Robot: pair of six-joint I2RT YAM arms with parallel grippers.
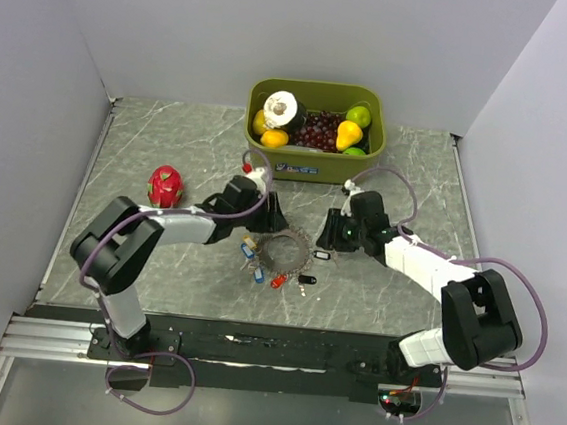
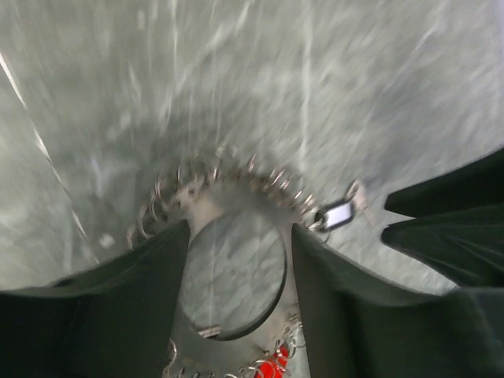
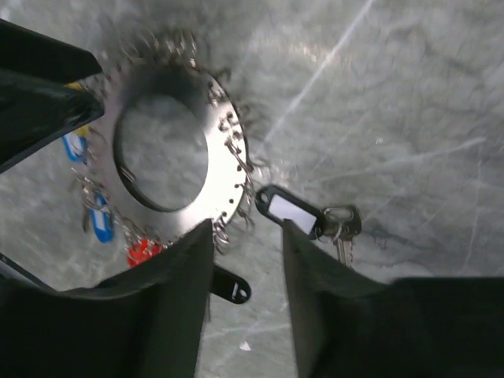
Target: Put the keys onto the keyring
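The keyring point(image 1: 295, 242) is a flat metal disc with a big hole and small wire loops round its rim, lying between the two arms. Blue keys point(image 1: 251, 255), a red key point(image 1: 278, 281) and a black key point(image 1: 306, 279) lie at its near side; whether they hang on the loops I cannot tell. A white-labelled key point(image 3: 290, 211) with a metal blade lies at the keyring's point(image 3: 224, 150) right edge. My left gripper point(image 2: 240, 236) is open, its fingers straddling the keyring's point(image 2: 206, 206) hole from above. My right gripper point(image 3: 248, 236) is open over bare table, its right finger point(image 3: 315, 268) beside the white-labelled key.
A green bin point(image 1: 312, 165) of toy fruit stands at the back centre. A red dragon fruit point(image 1: 166, 185) sits at the left. The two grippers' fingers are close together across the keyring. Grey walls close the table on three sides.
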